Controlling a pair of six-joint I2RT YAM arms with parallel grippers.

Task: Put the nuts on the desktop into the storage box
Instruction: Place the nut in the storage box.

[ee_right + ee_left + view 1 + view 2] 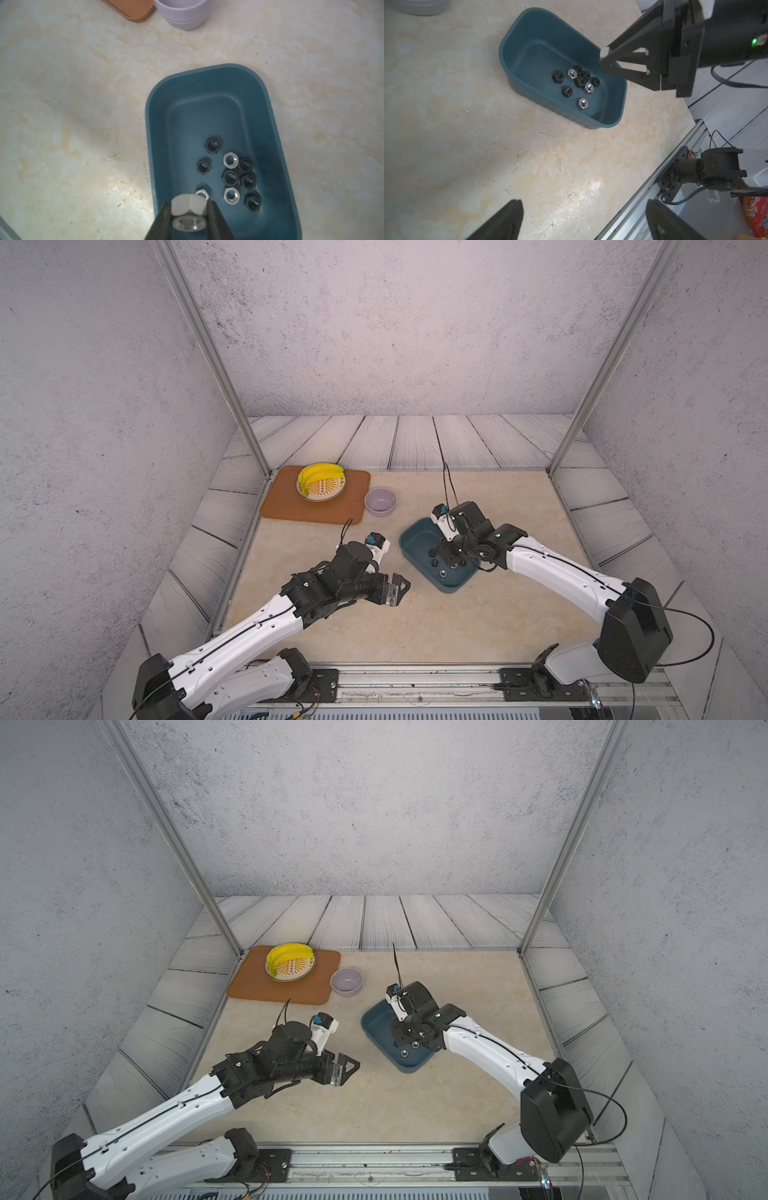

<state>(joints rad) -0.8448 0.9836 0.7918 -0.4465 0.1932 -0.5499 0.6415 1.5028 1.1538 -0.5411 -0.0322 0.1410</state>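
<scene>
**Table** (415, 635): beige marble-patterned top, inside a grey plank surround.

**Storage box** (417, 537): dark teal plastic tub with rounded corners and low walls. It stands on the table right of centre, turned at a diagonal, near the bowl but apart from it. It also shows in the right wrist view (207, 93) and the left wrist view (542, 41).

**Nuts** (230, 177), loose: nine hexagonal nuts lie flat on the box floor, six black and three silver. All are gathered in the half nearer the robot. Five sit close together in a cluster, some touching. Two black ones (212, 145) lie a little apart, and one silver nut (202, 193) is partly hidden behind the right hand.

**Silver nut** (189, 214), held: it is pinched between the two black fingers, with its threaded bore facing the wrist camera.

**Right hand** (189, 209): closed down on the silver nut. It hangs over the box's near half, close to one long wall.

**Left hand** (398, 591): jaws spread fully apart and holding nothing. It is poised above bare table just left of the box, clear of its wall.

**Lavender bowl** (380, 501): small and round, on the table just beside the mat.

**Orange-brown mat** (282, 506): rectangular, at the far left of the table.

**Plate** (328, 491): patterned, on the mat.

**Bananas** (318, 476): a yellow bunch resting on the plate.
</scene>
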